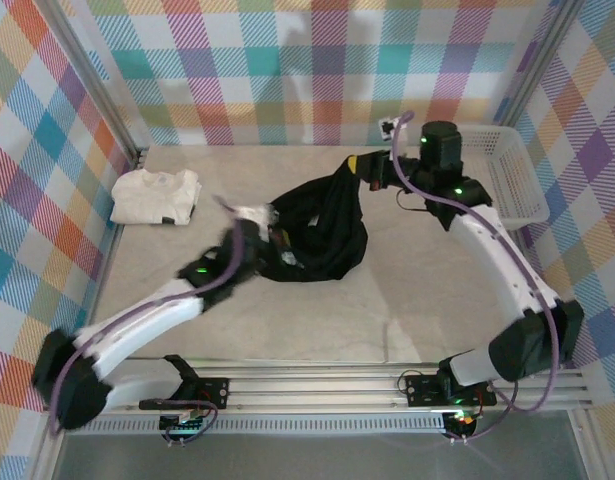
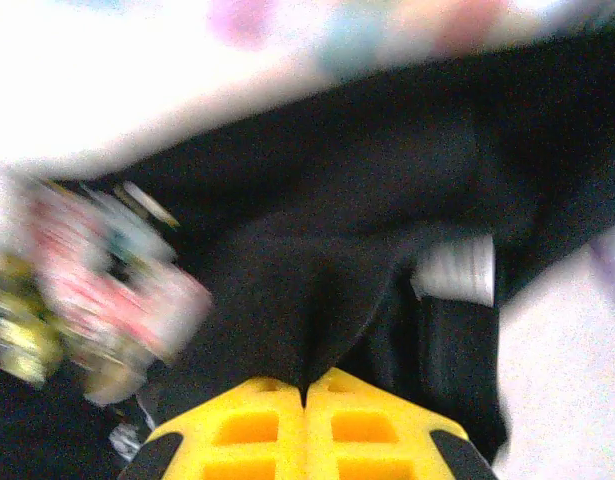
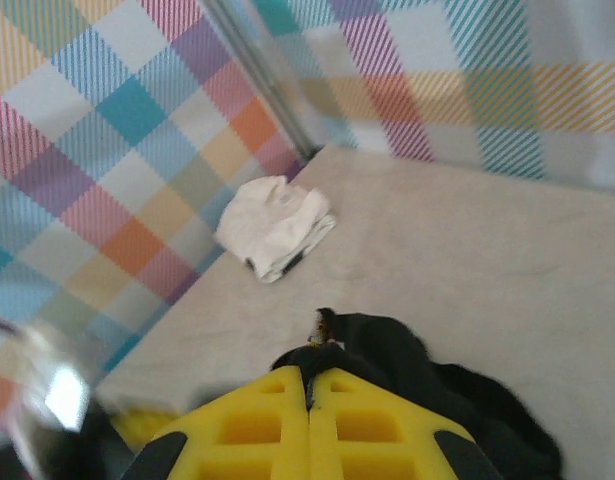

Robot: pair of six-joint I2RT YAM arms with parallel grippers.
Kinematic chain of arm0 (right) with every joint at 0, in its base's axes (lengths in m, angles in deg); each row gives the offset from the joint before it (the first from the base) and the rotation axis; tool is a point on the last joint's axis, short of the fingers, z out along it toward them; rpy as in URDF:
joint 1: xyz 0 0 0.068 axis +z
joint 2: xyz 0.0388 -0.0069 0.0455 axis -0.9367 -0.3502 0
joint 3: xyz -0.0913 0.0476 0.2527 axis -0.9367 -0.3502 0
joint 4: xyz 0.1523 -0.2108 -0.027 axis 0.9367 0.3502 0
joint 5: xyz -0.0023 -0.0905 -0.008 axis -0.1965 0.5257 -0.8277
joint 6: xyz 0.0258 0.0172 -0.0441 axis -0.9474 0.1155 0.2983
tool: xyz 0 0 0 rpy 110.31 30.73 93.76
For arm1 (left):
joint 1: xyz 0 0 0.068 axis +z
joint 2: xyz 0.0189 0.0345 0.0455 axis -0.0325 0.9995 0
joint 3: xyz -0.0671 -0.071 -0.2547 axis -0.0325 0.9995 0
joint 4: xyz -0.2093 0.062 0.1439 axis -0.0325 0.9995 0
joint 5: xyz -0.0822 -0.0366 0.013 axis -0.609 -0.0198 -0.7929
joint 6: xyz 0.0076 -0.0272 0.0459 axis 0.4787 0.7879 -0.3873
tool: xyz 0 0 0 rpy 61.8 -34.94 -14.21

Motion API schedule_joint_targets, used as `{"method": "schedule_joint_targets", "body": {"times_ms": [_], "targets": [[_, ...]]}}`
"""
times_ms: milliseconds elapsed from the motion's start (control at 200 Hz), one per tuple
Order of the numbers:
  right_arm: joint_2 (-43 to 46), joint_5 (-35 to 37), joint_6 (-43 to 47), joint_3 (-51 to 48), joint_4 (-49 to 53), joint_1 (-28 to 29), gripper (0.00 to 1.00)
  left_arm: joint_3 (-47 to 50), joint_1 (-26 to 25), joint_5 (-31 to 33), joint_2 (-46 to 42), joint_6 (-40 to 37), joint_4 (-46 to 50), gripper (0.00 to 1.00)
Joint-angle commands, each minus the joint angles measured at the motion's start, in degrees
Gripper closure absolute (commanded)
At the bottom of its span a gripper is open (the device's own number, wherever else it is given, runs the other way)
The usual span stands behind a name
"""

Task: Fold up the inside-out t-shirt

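Note:
The inside-out t-shirt [image 1: 322,225] is a bunched black heap in the middle of the table, with one end drawn up toward the back right. My left gripper [image 1: 265,230] is at the heap's left end. In the left wrist view its yellow fingers [image 2: 237,430] are shut on a fold of the black cloth [image 2: 387,190]; a white label [image 2: 455,270] and a blurred coloured print [image 2: 97,290] show on the shirt. My right gripper [image 1: 367,170] holds the raised end, and its yellow fingers [image 3: 247,430] are pressed together on a black edge [image 3: 457,390].
A folded white garment [image 1: 155,196] lies at the back left near the wall, also visible in the right wrist view [image 3: 275,225]. A white mesh basket [image 1: 507,170] stands at the back right. Checked walls enclose the marble tabletop [image 1: 287,320].

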Motion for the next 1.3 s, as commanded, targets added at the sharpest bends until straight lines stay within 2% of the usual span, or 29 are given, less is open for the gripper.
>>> {"method": "schedule_joint_targets", "body": {"times_ms": [0, 125, 215, 295, 405, 465, 515, 615, 665, 800, 880, 1055, 1195, 1295], "targets": [[8.57, 5.67, 7.8, 3.16, -0.97, -0.65, 1.0, -5.98, 8.23, -8.33, -8.77, -1.46, 2.63, 1.0], [12.52, 2.68, 11.25, -0.47, -4.67, -0.65, 1.0, -11.77, 13.64, -9.28, -8.46, -2.08, 7.35, 1.0], [13.56, 3.41, 13.11, -2.67, -4.07, -0.64, 1.0, -13.89, 16.51, -9.4, -6.81, -1.26, 9.86, 1.0], [14.09, 6.87, 13.8, -4.93, -2.07, -0.64, 1.0, -14.3, 19.17, -10.38, -5.86, -0.41, 10.38, 1.0], [13.39, 18.65, 13.12, -5.53, 3.67, -0.8, 1.0, -15.8, 22.85, -10.89, -3.72, -0.51, 13.49, 1.0], [12.9, 19.74, 13.85, -5.08, 5.43, -0.74, 1.0, -16.62, 23.75, -10.1, -2.25, -1.1, 15.02, 1.0], [12.83, 16.97, 14.24, -5.07, 5.03, -0.8, 1.0, -16.61, 23.73, -11.82, -0.94, -1.36, 14.56, 1.0], [11.23, 4.25, 15.06, -4.92, 2.5, -0.64, 1.0, -15.55, 22.62, -18.97, 2.92, -1.22, 13.67, 1.0], [9.61, -0.67, 15.13, -3.94, 2.68, -0.64, 1.0, -13.93, 21.39, -19.07, 4.49, -1.59, 14.09, 1.0], [4.66, -7.02, 13.59, -1.74, 2.86, -0.64, 1.0, -5.78, 20.63, -16.71, 6.67, -0.79, 12.06, 1.0], [1.66, -10.51, 11.88, -0.97, 1.88, -0.39, 1.0, -3.28, 20.63, -12.59, 8.62, -1.1, 9.73, 0.93], [-4.32, -13.35, 9.25, 1.08, 0.52, 0.73, 1.0, -2.37, 19.76, -10.01, 12.04, -3.27, 8.94, 0.63], [-7.47, -13.32, 9.03, 3.18, 2.04, 0.77, 1.0, 2.7, 13.16, -10.86, 6.01, -9.1, 2.34, 0.49], [-8.33, -13.0, 9.56, 4.15, 3.04, 0.77, 1.0, 4.87, 8.47, -15.12, 5.2, -15.12, -0.97, 0.44]]}}
